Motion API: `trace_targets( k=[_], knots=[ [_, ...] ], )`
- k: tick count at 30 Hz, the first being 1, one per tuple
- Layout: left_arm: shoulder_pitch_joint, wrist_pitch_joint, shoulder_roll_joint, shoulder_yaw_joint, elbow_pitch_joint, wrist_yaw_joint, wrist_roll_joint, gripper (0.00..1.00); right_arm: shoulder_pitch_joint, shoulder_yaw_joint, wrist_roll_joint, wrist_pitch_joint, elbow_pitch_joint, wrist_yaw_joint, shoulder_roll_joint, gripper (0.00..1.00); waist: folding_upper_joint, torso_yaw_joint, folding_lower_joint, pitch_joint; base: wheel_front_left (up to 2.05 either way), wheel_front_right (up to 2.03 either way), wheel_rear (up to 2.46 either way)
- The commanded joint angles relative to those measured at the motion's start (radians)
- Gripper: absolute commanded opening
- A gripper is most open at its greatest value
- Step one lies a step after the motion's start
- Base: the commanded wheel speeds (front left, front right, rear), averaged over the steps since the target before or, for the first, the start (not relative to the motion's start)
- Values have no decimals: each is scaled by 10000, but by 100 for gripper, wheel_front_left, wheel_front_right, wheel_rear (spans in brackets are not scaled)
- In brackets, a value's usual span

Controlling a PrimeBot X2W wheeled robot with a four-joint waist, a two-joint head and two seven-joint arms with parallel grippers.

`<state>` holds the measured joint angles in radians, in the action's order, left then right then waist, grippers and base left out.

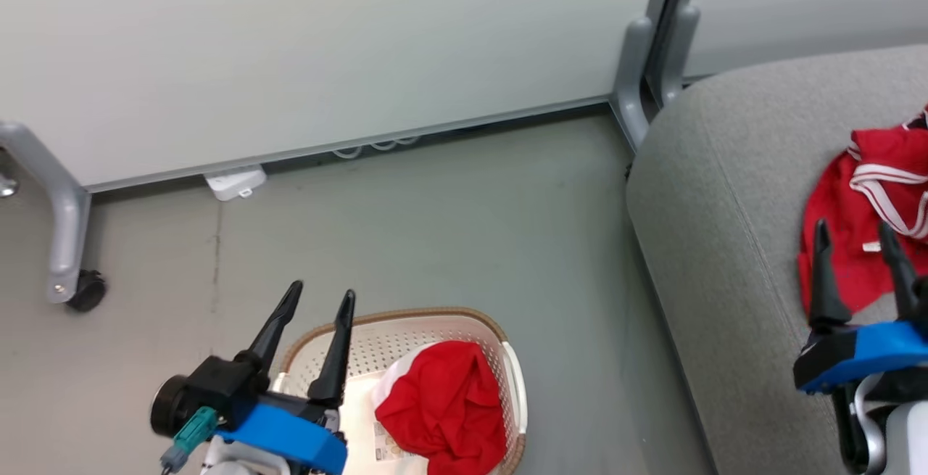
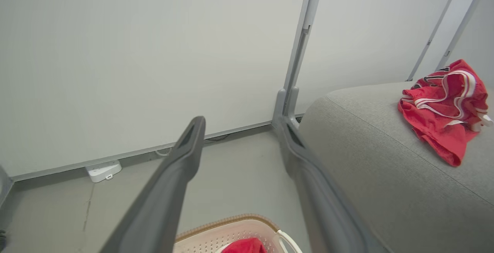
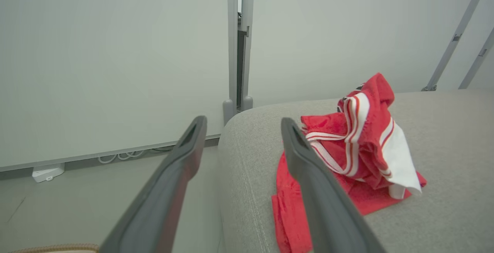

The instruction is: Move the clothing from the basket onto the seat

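A striped garment (image 1: 841, 199), red with white trim, lies crumpled on the grey sofa (image 1: 710, 192) near its rounded left end. The heap runs longer away from the robot, with the striped trim at the far end. The right gripper (image 1: 853, 228) hangs by its near edge, fingers spread apart and gripping nothing. A second garment (image 1: 442, 402), also red, sits bunched in the basket (image 1: 406, 313) on the floor (image 1: 435, 207). The left gripper (image 1: 322, 290) hovers at the basket's left rim, fingers spread and empty.
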<state>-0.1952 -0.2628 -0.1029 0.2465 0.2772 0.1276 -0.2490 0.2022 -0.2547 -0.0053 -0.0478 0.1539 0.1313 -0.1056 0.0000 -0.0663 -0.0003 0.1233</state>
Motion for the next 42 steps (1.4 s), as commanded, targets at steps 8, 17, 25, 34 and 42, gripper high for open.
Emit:
trace_targets(
  k=[8,17,25,34,42],
  knots=[
    [684,-31,147,-1028,-27,39,190,100,-1202,536,-52,-181,-992,-10,426,100,0,776,3,-716,0,0,0],
    [1145,-31,273,-1706,-172,40,357,100,-2058,1391,-42,-162,-1128,-10,548,100,0,1164,3,-1168,0,0,0],
    [1262,-30,241,-1991,-96,40,406,100,-2267,1821,188,-98,-1089,-10,562,100,0,1213,3,-1236,0,0,0],
    [1137,-30,248,-1872,-17,41,453,100,-2178,1859,339,-141,-1094,-10,564,100,0,1213,3,-1126,0,0,0],
    [951,-30,237,-1822,-33,41,464,100,-1979,1876,441,-158,-1159,-10,565,100,0,1146,3,-849,0,0,0]
  ],
)
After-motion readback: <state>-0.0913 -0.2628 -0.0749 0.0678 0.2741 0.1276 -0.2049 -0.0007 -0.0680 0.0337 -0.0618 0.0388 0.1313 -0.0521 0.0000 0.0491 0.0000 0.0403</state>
